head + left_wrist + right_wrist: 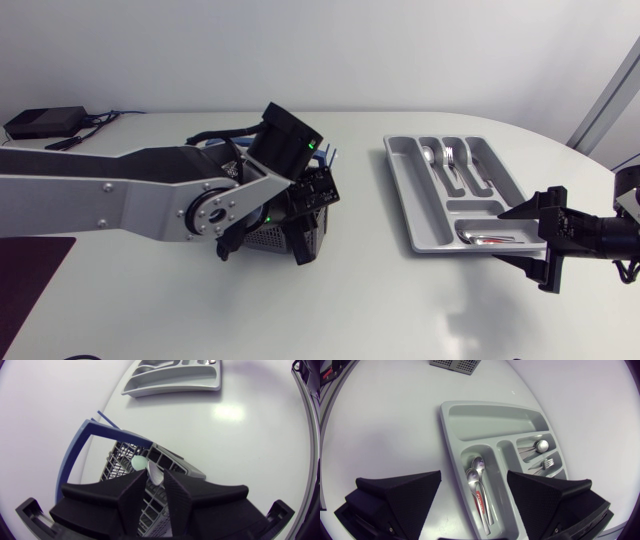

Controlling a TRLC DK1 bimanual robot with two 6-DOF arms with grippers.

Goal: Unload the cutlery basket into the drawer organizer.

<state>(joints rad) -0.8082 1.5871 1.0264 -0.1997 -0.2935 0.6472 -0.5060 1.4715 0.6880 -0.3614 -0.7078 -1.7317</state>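
Observation:
The dark grey cutlery basket (272,238) with its blue handle (80,445) stands mid-table. My left gripper (305,205) is down in it from above. In the left wrist view that gripper (155,475) is shut on the bowl of a silver spoon (154,470), and a pale green piece (137,462) shows just ahead. The grey drawer organizer (405,190) lies to the right. My right gripper (506,236) hovers open over its near compartment, where two spoons (476,485) lie, one with red on its handle. More cutlery, a fork (547,463) among it, lies in the far slots.
A black box with cables (45,122) sits at the back left corner. A dark mat (25,275) lies at the left front edge. Bare white tabletop (370,300) lies between basket and organizer and along the front.

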